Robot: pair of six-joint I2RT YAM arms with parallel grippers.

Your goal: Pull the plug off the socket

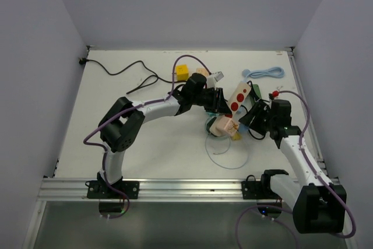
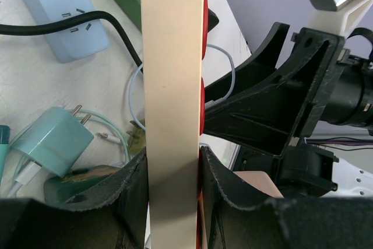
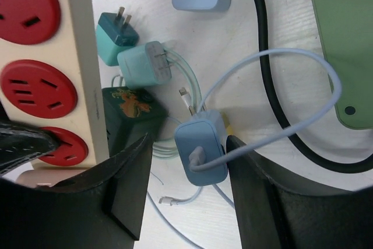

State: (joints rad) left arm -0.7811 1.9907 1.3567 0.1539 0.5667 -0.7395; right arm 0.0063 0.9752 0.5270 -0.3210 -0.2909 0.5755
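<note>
Plug (image 3: 201,153) lies unplugged between your right end effector's (image 3: 189,141) parted jaws.
Long axis along the fingers; left end effector (image 2: 173,153) clamps cream strip (image 2: 173,56).

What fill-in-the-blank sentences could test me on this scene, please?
The jaws of the left gripper clamp the cream power strip, whose outlets are ____.
The light blue charger lies between the ____ jaws of the right gripper.
The teal charger lying loose shows ____ metal prongs.
Missing: red; open; two.
</note>
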